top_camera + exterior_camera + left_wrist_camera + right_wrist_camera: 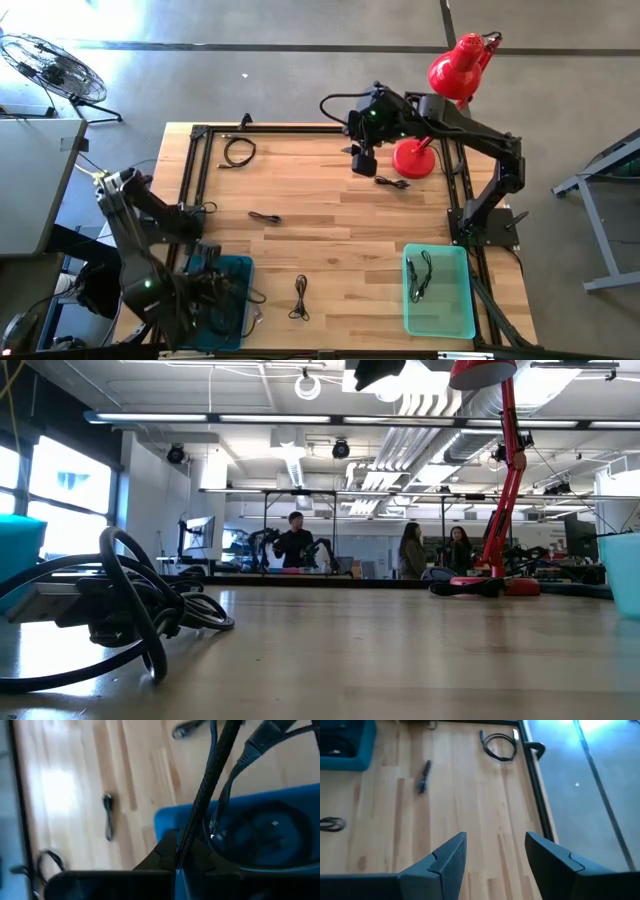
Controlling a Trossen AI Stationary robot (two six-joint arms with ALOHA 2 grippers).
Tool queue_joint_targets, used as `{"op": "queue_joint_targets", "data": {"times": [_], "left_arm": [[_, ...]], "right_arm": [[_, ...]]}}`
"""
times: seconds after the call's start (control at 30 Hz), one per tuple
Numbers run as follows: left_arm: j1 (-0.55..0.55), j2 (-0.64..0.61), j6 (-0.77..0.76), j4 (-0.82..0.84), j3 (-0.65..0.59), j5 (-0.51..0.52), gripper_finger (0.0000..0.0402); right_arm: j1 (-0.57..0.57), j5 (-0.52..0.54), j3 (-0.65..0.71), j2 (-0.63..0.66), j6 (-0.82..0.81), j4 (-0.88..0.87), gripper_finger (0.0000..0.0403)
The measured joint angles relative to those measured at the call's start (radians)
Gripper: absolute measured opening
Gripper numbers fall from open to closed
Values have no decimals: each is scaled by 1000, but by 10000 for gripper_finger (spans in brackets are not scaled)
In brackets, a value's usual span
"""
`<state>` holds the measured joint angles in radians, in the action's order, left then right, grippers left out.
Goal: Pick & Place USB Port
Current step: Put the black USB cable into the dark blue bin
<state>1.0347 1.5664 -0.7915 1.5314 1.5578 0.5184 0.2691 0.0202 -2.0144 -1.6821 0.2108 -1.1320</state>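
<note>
My left gripper [207,282] hangs over the blue tray [238,268] at the table's near left and is shut on a black USB cable [210,785]. My right gripper [495,855] stands open high above the far right of the table, near the red lamp's base [413,160], with nothing between its fingers. More black cables lie flat on the wood: a coiled one [238,152] at the far left, a short one [265,217] in the middle, one [300,297] near the front edge and one [392,182] beside the lamp base. My left gripper pinches the black cable's braided stretch [186,840] between its two shut fingers, which slant down over the blue tray. From the fingertips the cable runs straight out past the tray's rim, with a plug [256,740] and a thinner loop [225,805] beside it. Which end is held stays hidden.
A green tray [455,315] at the near right holds a black cable [420,278]. A red desk lamp [458,65] stands at the far right. A black frame [195,165] borders the table. In the low view a cable [120,600] fills the left foreground.
</note>
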Motion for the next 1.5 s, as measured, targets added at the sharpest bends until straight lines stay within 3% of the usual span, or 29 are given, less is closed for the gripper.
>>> {"op": "queue_joint_targets", "data": {"times": [0.3,0.83,1.03,1.27,1.5], "left_arm": [[57,43,-208,42,1,-187,2],[59,42,-264,40,-166,-407,2],[58,42,-261,-6,-183,-337,8],[58,41,-273,-48,-183,-325,62],[58,41,-440,-43,-174,-345,115]], "right_arm": [[-1,-57,0,0,0,-15,194],[-1,-58,0,0,-1,-92,194],[-1,-58,0,0,-2,-86,194],[-1,-58,0,0,-2,-86,194],[-1,-58,0,0,-2,-86,194]]}}
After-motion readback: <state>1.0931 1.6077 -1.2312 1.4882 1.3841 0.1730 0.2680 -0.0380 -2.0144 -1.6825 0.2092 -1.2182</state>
